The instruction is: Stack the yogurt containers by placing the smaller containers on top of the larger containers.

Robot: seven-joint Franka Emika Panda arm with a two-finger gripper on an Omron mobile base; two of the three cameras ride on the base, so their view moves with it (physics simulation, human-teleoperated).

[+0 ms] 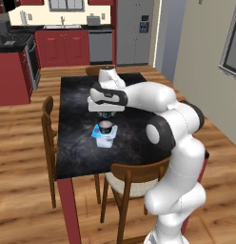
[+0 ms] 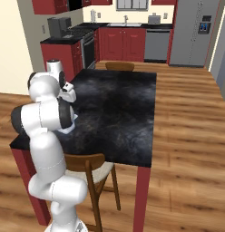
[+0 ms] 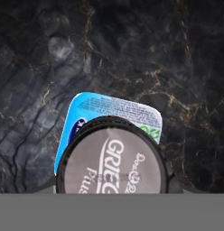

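Clearly, end effector [image 1: 106, 120] clamps "Greek"-lettered cup [image 3: 113, 158] above blue-topped tub [image 3: 96, 107].

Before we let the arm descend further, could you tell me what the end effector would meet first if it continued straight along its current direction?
Most likely the small round cup directly beneath the end effector, sitting over the blue-topped tub on the dark table; how far apart they are is unclear.

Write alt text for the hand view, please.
A small round dark yogurt cup with a pale grey printed lid sits over a squarish white tub with a light blue foil top, hiding much of it. Both are on a black marbled tabletop.
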